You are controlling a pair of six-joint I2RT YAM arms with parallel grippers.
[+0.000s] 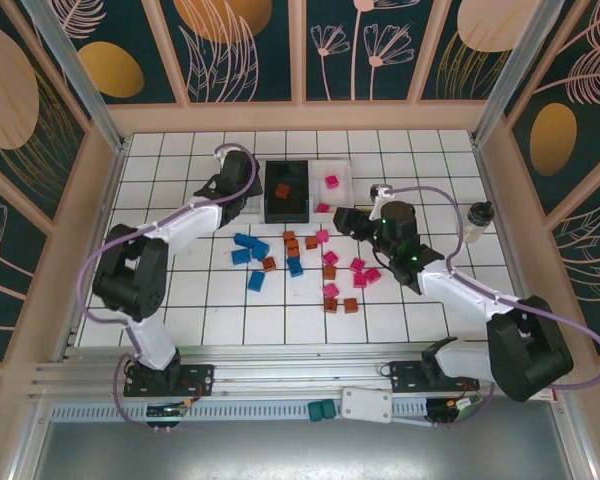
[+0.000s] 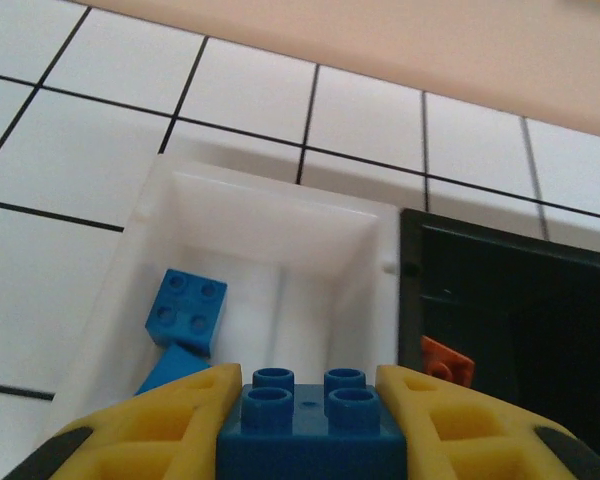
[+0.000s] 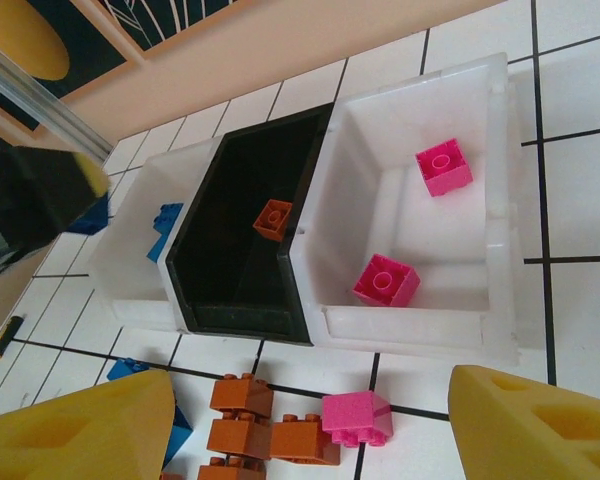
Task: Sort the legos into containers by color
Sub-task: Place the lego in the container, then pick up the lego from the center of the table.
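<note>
1. Evidently the left gripper [image 2: 305, 385] is clamped on a blue brick [image 2: 305, 445] at the left white bin [image 2: 270, 210], where other blue bricks [image 2: 185, 312] lie, so it looks ready to drop.
2. The right gripper [image 3: 305, 410] hovers with jaws apart above a loose pink brick [image 3: 357, 415], just before the right white bin [image 3: 500, 220] holding pink bricks [image 3: 386, 280].
3. The black bin [image 3: 245, 270] between them holds an orange brick [image 3: 272, 218]; many legos [image 1: 310, 265] lie unsorted on the table [image 1: 400, 320].

The left gripper [image 1: 238, 192] hangs at the left side of the black bin [image 1: 287, 212], its jaws hidden from above. The black bin holds one orange brick [image 1: 282, 190]. Touching its right side, a white bin [image 1: 344, 170] holds two pink bricks [image 1: 331, 181]. The right gripper [image 1: 350, 222] sits just in front of that bin. On the counter [image 1: 180, 300] between the arms, blue bricks [image 1: 245, 240] lie loose to the left, with orange bricks [image 1: 291, 242] and pink bricks [image 1: 358, 265] mixed in the middle and right. Two teal blocks [image 1: 322, 409] and a flat white box [image 1: 368, 404] rest on the near rail.
</note>
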